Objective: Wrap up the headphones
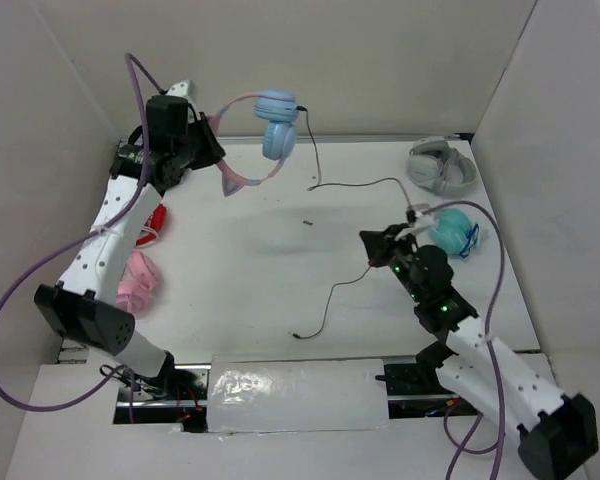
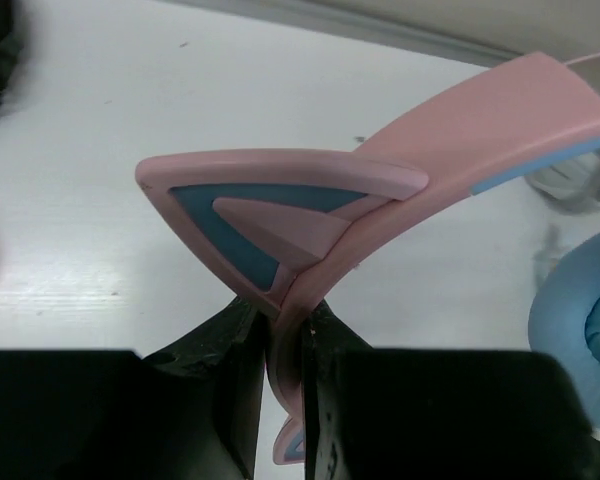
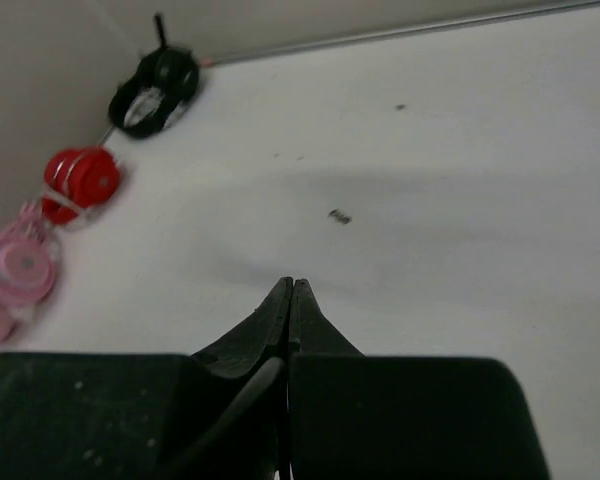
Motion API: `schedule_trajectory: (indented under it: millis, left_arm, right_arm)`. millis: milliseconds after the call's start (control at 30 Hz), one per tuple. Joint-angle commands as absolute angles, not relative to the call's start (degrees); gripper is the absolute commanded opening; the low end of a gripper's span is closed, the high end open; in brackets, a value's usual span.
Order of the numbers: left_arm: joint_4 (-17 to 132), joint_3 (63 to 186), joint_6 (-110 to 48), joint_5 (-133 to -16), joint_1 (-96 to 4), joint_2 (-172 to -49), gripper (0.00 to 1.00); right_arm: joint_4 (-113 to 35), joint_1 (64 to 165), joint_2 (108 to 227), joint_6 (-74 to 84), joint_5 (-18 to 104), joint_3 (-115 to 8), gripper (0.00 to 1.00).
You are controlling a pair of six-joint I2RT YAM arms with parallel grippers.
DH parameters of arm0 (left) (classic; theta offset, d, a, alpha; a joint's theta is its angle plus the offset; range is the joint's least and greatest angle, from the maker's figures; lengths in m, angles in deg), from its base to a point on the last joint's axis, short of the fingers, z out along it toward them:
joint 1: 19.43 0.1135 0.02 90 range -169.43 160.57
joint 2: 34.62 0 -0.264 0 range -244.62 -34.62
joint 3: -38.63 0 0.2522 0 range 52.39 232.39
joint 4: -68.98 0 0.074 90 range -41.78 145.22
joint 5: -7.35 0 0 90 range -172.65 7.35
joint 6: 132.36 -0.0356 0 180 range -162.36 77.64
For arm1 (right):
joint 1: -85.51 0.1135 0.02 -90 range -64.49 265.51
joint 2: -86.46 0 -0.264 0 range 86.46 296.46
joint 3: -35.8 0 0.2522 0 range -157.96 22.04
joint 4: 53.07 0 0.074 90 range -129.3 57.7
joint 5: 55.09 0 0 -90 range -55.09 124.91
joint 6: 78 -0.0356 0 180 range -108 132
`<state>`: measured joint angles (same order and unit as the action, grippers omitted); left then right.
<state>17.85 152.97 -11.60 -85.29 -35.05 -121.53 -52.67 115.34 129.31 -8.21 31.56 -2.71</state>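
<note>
The headphones (image 1: 277,125) are hanging in the air above the far left part of the table (image 1: 230,290). The left gripper (image 2: 282,335) is pinching their pink cat-eared headband (image 2: 450,140) edge-on between its fingers. The thin black cable (image 1: 355,183) is dropping from the blue ear cups onto the table and running across its far middle to the right gripper (image 3: 292,290). That gripper is hovering over the table's right half with its fingertips pressed together on the cable. The loose end is trailing on toward the table's near edge. Grey headphones (image 1: 442,165) are lying in the table's far right corner, and turquoise headphones (image 1: 450,230) by its right edge. Pink headphones (image 1: 138,282) and a red pair (image 3: 80,180) are sitting along its left edge, and a black pair (image 3: 155,88) in its far left corner.
</note>
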Motion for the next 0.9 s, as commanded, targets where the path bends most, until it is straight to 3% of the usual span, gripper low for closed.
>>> schedule_trajectory:
  millis: [0,333,467,567,800,833,867]
  left_arm:
    - [20.42,154.61,-8.08,-82.39,-29.89,-122.77,0.0]
    - [22.0,148.81,-8.26,-88.64,-22.86,-120.93,0.0]
    - [26.81,144.78,-10.8,-84.68,-24.6,-118.74,0.0]
    - [27.45,143.27,-12.39,-85.03,-28.73,-117.94,0.0]
    - [24.02,142.48,-8.44,-90.03,-39.28,-121.62,0.0]
    - [23.67,142.74,-8.0,-90.99,-40.34,-122.33,0.0]
    - [22.97,143.0,-6.95,-93.79,-42.7,-123.81,0.0]
  right_arm:
    - [-44.17,108.03,121.55,-14.11,29.88,0.25,0.0]
    - [-25.69,95.99,117.84,-19.72,22.95,-5.03,0.0]
    - [-30.57,94.56,119.07,-15.89,37.86,-4.42,0.0]
    - [-31.31,99.12,119.51,-13.15,39.84,-5.73,0.0]
    - [-29.55,118.45,124.85,-9.53,29.04,-16.27,0.0]
    - [-28.33,121.43,126.52,-11.1,27.11,-17.93,0.06]
    - [-25.01,122.42,130.11,-12.25,22.13,-21.52,0.32]
